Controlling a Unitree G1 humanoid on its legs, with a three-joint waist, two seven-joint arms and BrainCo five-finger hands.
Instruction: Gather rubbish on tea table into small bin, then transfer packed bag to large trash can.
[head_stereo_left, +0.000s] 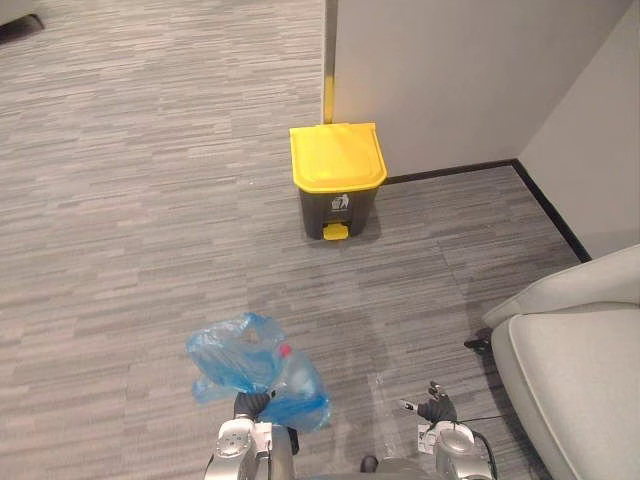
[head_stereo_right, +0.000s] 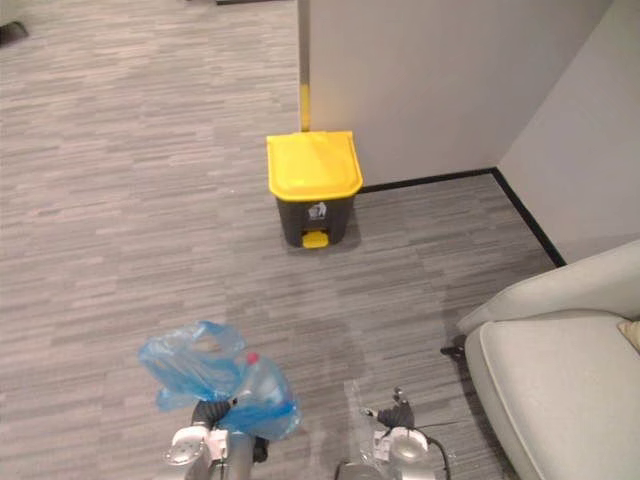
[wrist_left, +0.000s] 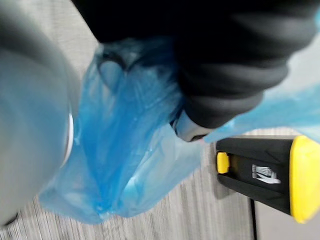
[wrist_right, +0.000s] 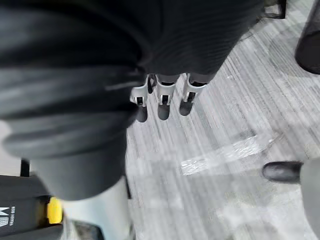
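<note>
Left hand is clamped on the bag, which bunches up right in front of it, and the trash can sits well ahead, a bit to its right, lid down, while right hand hangs loose and empty alongside.

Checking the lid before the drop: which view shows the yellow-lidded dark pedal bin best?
Left eye view: the whole yellow-lidded dark pedal bin stands by the wall, lid shut. The right eye view shows the same. The left wrist view shows part past the blue plastic bag; the right wrist view, a corner.
</note>
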